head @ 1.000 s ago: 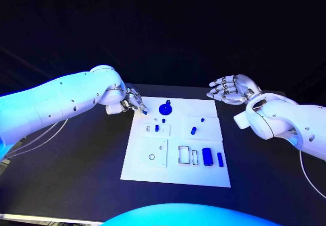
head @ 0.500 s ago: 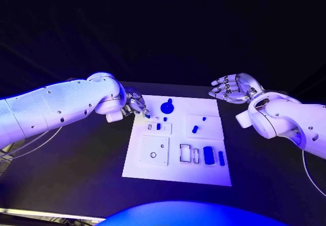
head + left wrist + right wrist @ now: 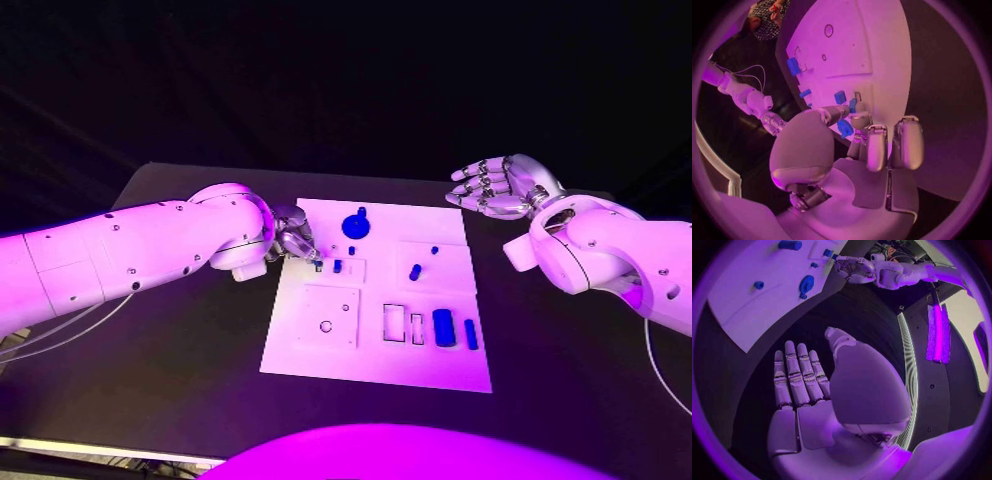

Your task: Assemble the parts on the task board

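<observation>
- Left hand [image 3: 296,240] is sliding along the near-left edge of the white board [image 3: 433,370], now sitting about as high beside it as a second ago.
- It is pinching a small blue part [image 3: 845,128] between its fingertips, likely carrying it to a slot; lining it up comes next.
- Right hand [image 3: 493,186] is hovering open and empty off the board's far-right corner.
- Black table [image 3: 159,360] is lying under everything, dark room behind.

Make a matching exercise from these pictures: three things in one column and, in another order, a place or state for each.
Things:
1. left hand
2. right hand
3. round blue part

Places or states:
A. fingers spread, holding nothing, off the board's far right corner
B. lies on the task board near its far edge
C. at the board's left edge, pinching a small blue part

Pairs: 1-C, 2-A, 3-B
</observation>
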